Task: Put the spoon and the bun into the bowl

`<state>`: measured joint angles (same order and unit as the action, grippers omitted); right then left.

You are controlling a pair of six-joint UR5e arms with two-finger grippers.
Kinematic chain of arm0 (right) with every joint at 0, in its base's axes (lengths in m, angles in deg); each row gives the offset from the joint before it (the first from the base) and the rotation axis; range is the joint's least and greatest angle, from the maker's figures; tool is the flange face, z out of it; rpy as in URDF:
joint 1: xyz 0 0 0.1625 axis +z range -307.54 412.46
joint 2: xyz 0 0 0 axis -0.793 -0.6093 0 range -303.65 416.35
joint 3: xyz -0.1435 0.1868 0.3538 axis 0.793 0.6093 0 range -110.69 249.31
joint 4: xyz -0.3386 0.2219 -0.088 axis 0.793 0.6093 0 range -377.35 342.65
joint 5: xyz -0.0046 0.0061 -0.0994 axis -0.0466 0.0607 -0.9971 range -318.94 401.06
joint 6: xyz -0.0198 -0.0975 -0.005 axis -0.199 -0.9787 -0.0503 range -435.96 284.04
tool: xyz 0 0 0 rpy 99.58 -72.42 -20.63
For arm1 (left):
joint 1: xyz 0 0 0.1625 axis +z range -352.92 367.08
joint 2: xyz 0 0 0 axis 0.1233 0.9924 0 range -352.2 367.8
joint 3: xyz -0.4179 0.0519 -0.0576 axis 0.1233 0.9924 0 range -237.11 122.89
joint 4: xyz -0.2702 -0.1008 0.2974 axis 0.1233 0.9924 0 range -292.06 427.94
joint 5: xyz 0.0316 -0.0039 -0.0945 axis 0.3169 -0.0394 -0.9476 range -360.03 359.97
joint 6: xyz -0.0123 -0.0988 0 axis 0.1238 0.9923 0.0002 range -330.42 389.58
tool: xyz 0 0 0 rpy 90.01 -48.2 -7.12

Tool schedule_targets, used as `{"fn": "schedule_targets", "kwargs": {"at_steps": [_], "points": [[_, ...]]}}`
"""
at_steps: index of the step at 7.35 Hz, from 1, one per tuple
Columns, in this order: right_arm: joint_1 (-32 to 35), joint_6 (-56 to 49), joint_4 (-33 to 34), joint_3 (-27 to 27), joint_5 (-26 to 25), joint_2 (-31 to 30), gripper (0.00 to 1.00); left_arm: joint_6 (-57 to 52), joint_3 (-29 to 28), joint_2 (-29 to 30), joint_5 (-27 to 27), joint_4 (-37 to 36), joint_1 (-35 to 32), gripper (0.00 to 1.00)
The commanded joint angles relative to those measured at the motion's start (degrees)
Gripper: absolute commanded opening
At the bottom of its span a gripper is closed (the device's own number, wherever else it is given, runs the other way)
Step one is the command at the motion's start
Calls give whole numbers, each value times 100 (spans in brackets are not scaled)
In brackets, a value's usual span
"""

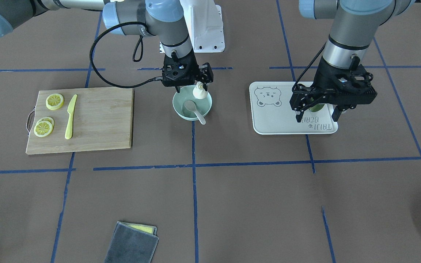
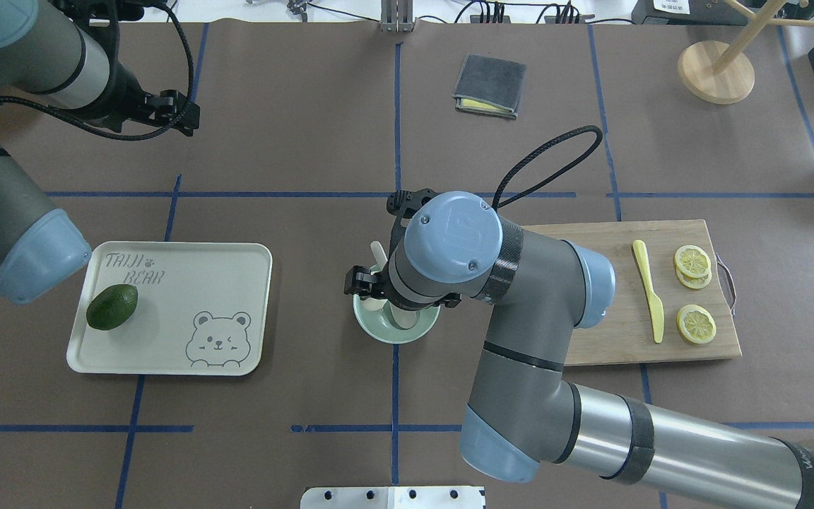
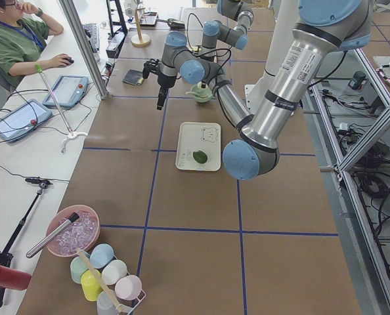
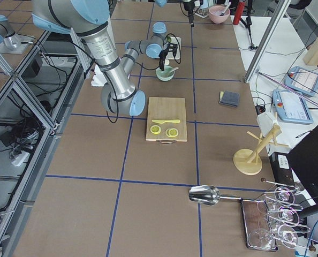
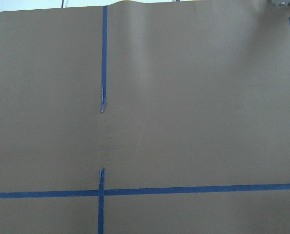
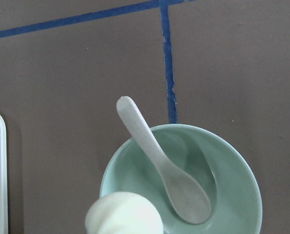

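The right gripper [image 1: 198,87] is wide open just above the bun [image 1: 201,93], which is by the robot-side rim of the mint-green bowl [image 1: 179,111]. The spoon [image 1: 192,109] is lying in that bowl, scoop on the bottom and handle leaning out over the rim. The left gripper [image 1: 317,116] is hanging high with its jaws spread wide and nothing between them, near the bear-printed tray [image 2: 237,283], where the avocado [image 2: 111,307] is sitting.

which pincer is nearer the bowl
Right. The right pincer hangs open over the bowl; the left pincer hovers far off, over toward the tray.
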<state>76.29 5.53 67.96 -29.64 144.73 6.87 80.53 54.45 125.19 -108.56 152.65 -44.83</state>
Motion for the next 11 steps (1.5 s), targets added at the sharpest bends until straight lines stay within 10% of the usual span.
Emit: {"fn": "schedule_targets", "kwargs": {"at_steps": [1,6,11], "points": [[8,-1,3,-1,3,-9,100,-7,-47,-6,-1,10,-3,100],[525,-316,73,-709,100,-647,100,-1276,-82,-390,-606,19,-678,100],[2481,-3246,1075,-1232,1274,-1677,100,-5325,-897,-1490,-1740,-16,-3136,100]]}}
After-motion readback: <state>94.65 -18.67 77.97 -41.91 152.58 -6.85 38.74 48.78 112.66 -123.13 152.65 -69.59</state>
